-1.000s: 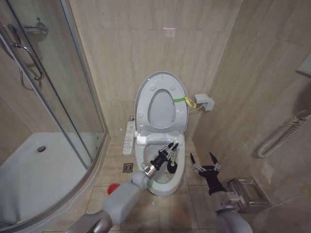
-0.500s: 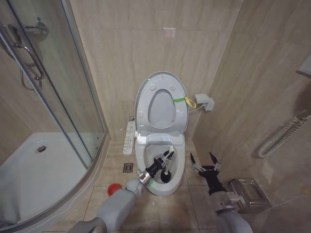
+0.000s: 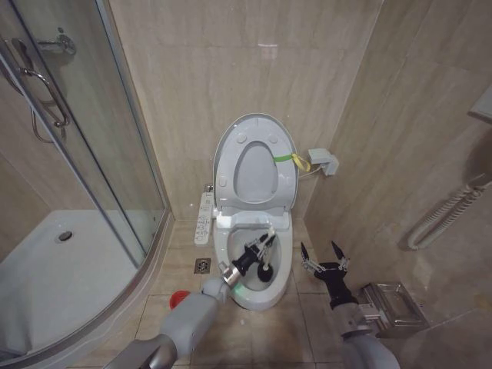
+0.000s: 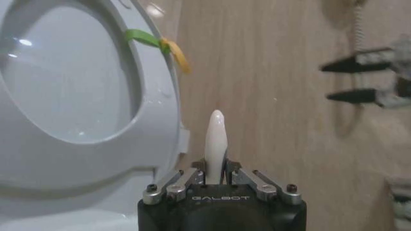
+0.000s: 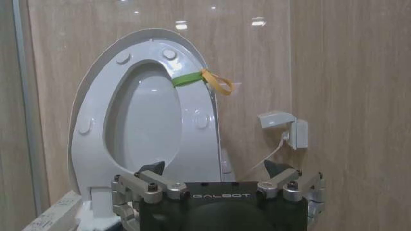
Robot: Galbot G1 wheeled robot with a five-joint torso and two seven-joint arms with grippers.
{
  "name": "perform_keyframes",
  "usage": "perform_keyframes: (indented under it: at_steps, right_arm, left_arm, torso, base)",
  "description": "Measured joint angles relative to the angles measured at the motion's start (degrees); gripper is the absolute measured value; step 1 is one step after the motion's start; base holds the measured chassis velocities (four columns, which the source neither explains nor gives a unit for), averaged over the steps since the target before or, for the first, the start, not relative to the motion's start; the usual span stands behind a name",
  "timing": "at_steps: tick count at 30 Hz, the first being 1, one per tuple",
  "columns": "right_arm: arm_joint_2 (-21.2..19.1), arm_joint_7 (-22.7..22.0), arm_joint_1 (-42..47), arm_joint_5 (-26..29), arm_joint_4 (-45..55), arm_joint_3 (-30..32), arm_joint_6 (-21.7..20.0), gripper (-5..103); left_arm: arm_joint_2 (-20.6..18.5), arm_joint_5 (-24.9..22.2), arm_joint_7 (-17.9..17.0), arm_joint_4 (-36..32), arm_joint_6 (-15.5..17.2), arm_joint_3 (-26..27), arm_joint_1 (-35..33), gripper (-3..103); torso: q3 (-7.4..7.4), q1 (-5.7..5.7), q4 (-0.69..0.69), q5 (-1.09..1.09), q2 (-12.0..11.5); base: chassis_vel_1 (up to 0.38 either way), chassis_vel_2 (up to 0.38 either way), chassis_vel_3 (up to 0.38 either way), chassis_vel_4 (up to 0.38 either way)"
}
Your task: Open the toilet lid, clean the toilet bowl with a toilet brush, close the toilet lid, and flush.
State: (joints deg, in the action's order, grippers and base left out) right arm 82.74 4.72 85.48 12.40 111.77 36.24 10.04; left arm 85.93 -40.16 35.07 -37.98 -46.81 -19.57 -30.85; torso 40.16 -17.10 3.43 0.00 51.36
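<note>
Our left tool grips the toilet brush inside the toilet bowl, toilet lid raised; right tool wide, right of bowl.

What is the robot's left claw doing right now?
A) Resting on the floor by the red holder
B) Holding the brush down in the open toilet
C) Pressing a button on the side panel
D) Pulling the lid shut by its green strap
B: the left gripper is shut on the pale handle of the toilet brush, whose dark head sits inside the toilet bowl, with the toilet lid standing upright behind.
</note>
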Motion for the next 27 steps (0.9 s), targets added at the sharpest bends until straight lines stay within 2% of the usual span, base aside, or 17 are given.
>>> perform_keyframes:
  at_steps: [5, 8, 14, 17, 21, 24, 27]
  right_arm:
    - [0.00, 0.00, 0.00, 0.00, 0.00, 0.00, 0.00, 100]
    - [0.00, 0.00, 0.00, 0.00, 0.00, 0.00, 0.00, 100]
    - [0.00, 0.00, 0.00, 0.00, 0.00, 0.00, 0.00, 100]
    - [0.00, 0.00, 0.00, 0.00, 0.00, 0.00, 0.00, 100]
    - [0.00, 0.00, 0.00, 0.00, 0.00, 0.00, 0.00, 100]
    - [0.00, 0.00, 0.00, 0.00, 0.00, 0.00, 0.00, 100]
    - [0.00, 0.00, 0.00, 0.00, 0.00, 0.00, 0.00, 100]
  left_arm:
    - [-1.62, 0.41, 0.29, -3.08, 0.02, -0.21, -1.04, 20]
    - [-2.07, 0.33, -0.99, -5.38, 0.05, 0.59, -0.22, 20]
    - [-0.50, 0.85, -1.33, -1.82, 0.04, 3.30, 2.65, 20]
    - [0.59, 1.00, 0.50, 3.59, 0.06, 4.40, 3.03, 20]
    - [0.29, 1.01, 2.82, 4.62, 0.05, 4.26, 1.45, 20]
    - [-0.64, 1.01, 4.06, 3.05, 0.04, 3.90, 0.15, 20]
    - [-2.59, 0.21, 4.40, -2.16, 0.04, 2.15, -1.67, 20]
  torso:
    - [0.00, 0.00, -0.02, 0.01, 0.00]
    - [0.00, 0.00, 0.01, 0.00, -0.01]
    - [0.00, 0.00, 0.02, 0.01, -0.01]
    - [0.00, -0.01, 0.01, 0.00, -0.01]
    - [0.00, 0.00, -0.01, -0.01, -0.01]
    - [0.00, 0.00, -0.01, 0.00, -0.01]
    - [0.00, 0.00, -0.01, 0.00, -0.01]
  base:
    - [0.000, 0.000, 0.000, 0.000]
    - [0.000, 0.000, 0.000, 0.000]
    - [0.000, 0.000, 0.000, 0.000]
    - [0.000, 0.000, 0.000, 0.000]
    - [0.000, 0.000, 0.000, 0.000]
    - [0.000, 0.000, 0.000, 0.000]
    - [0.000, 0.000, 0.000, 0.000]
